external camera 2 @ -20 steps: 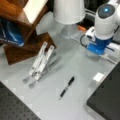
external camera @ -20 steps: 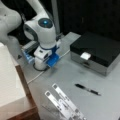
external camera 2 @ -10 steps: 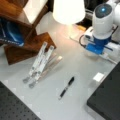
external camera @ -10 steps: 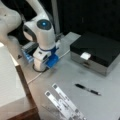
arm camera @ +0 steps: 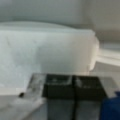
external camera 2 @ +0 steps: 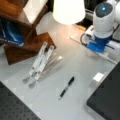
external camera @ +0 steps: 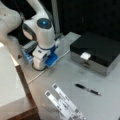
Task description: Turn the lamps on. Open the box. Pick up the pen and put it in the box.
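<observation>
On a front view's left we see the white strips (external camera 2: 40,62) lying untouched on the table (external camera 2: 22,95). Above them the lamp (external camera 2: 68,10) now glows brighter than a second ago, so we judge the switching-on step is taking effect. Moving right, the pen (external camera 2: 67,87) lies flat on the bare table, right where it was, well apart from the arm (external camera 2: 102,22), which has stayed about level just over the table near the lamp. In the wrist view the gripper (arm camera: 73,100) has its two dark fingers pressed together, holding nothing, just before a white block (arm camera: 50,55). Far right, the box (external camera: 100,50) sits with its black lid down, not opened yet.
</observation>
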Available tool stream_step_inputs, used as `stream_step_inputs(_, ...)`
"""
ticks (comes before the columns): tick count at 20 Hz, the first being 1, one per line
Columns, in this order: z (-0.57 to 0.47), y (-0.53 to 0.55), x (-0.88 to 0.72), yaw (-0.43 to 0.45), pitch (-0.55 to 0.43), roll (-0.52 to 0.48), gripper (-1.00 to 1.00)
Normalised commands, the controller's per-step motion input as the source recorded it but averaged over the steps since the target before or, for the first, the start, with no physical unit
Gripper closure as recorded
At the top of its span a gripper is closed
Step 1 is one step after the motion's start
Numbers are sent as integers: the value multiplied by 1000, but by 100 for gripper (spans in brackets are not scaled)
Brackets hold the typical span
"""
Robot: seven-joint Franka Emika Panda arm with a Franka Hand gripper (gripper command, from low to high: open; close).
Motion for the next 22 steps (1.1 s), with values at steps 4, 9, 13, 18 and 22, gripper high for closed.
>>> stream_step_inputs(4,-23,106,-605,-120,-371,118,100)
stream_step_inputs(9,6,77,-439,-148,-328,111,100)
stream_step_inputs(13,68,81,-325,-166,-258,38,100)
stream_step_inputs(18,79,91,-272,-141,-153,-27,100)
stream_step_inputs(22,99,65,-121,-92,-91,-65,100)
